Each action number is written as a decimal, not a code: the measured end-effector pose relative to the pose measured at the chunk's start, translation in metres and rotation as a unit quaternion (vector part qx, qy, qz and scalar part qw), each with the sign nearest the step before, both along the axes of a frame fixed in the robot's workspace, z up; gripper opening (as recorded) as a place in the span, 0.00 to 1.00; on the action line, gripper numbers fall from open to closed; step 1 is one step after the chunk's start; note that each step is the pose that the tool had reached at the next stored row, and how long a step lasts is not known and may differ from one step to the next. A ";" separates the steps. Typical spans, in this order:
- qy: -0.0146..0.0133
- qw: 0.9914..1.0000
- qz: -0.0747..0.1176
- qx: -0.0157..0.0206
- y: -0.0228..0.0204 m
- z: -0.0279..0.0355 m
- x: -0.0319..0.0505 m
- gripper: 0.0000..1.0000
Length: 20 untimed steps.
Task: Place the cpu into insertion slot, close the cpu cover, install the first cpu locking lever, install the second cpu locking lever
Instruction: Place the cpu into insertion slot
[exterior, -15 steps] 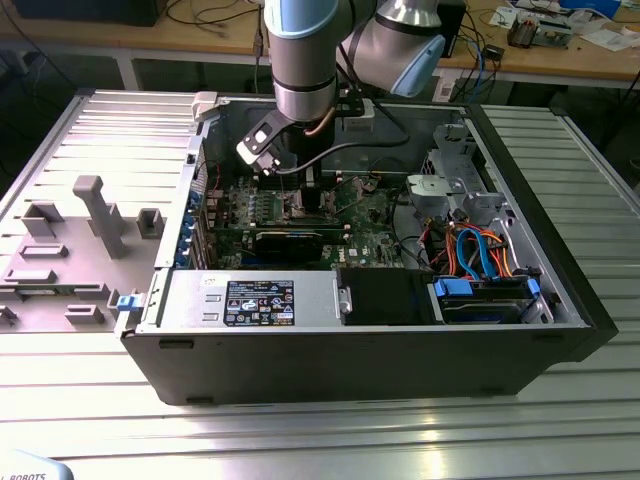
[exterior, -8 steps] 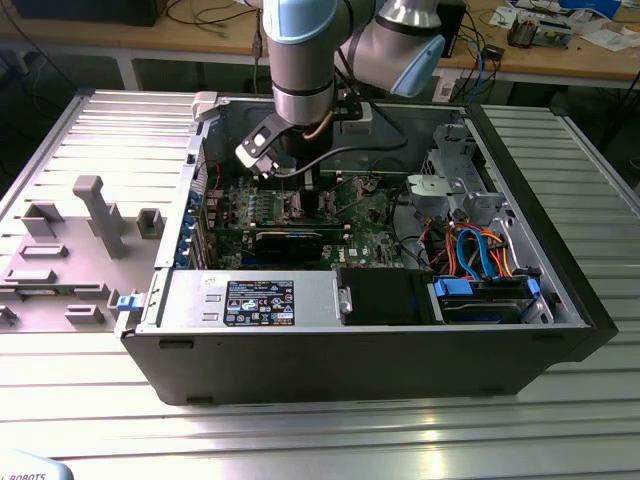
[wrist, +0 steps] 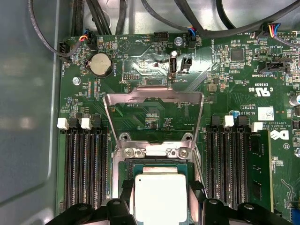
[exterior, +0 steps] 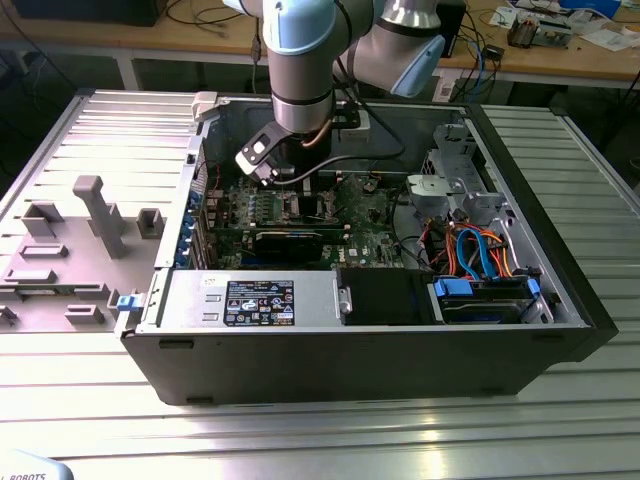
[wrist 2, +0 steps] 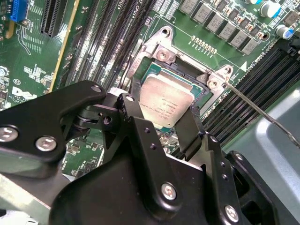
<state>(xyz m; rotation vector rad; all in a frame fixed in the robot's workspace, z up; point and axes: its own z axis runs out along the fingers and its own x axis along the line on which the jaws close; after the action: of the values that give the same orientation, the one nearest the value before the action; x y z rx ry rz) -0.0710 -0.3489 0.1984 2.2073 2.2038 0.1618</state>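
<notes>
Around the insertion slot (wrist 2: 161,55) you have long black memory slots (wrist: 82,168) running along both flanks, close to its rim. The cpu cover (wrist: 154,97) stands swung up on its hinge at one edge of the slot, leaving the socket open beneath it. Beyond the cover sit a coin battery (wrist: 101,64) and a bundle of black cables (wrist: 101,14), near the edge of the motherboard (exterior: 375,245). A thin locking lever (wrist 2: 253,108) slants away from one corner of the slot, passing over the memory slots on that side. In the exterior view a long black expansion card (exterior: 290,240) lies near the slot, on the camera's side of it.

Your arm (exterior: 300,60) drops straight down into the open computer case (exterior: 350,350), wrist vertical, with the gripper (wrist 2: 165,112) directly over the slot. The cpu (wrist: 159,197) is held over the slot, a little askew and not yet seated in its frame, metal top up. The jaws are drawn in on it, one against each of two opposite edges.
</notes>
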 end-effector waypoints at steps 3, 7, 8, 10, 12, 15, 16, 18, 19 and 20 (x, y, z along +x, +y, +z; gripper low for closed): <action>0.000 1.000 -0.001 0.000 0.0002 -0.0001 0.0007 0.54; 0.000 1.000 -0.002 0.000 0.0003 -0.0001 0.0015 0.54; 0.000 1.000 -0.002 0.000 0.0003 -0.0001 0.0015 0.54; 0.000 1.000 -0.002 0.000 0.0003 -0.0001 0.0015 0.54; 0.000 1.000 -0.002 0.000 0.0003 -0.0001 0.0015 0.54; 0.000 1.000 -0.002 0.000 0.0003 -0.0001 0.0015 0.54; 0.000 1.000 -0.002 0.000 0.0003 -0.0001 0.0015 0.54; 0.000 1.000 -0.002 0.000 0.0003 -0.0001 0.0015 0.54; 0.000 1.000 -0.002 0.000 0.0003 -0.0001 0.0015 0.55; 0.000 1.000 -0.002 0.000 0.0003 -0.0001 0.0015 0.55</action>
<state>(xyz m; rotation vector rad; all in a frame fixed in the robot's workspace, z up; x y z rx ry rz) -0.0695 -0.3486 0.1983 2.2110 2.1999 0.1619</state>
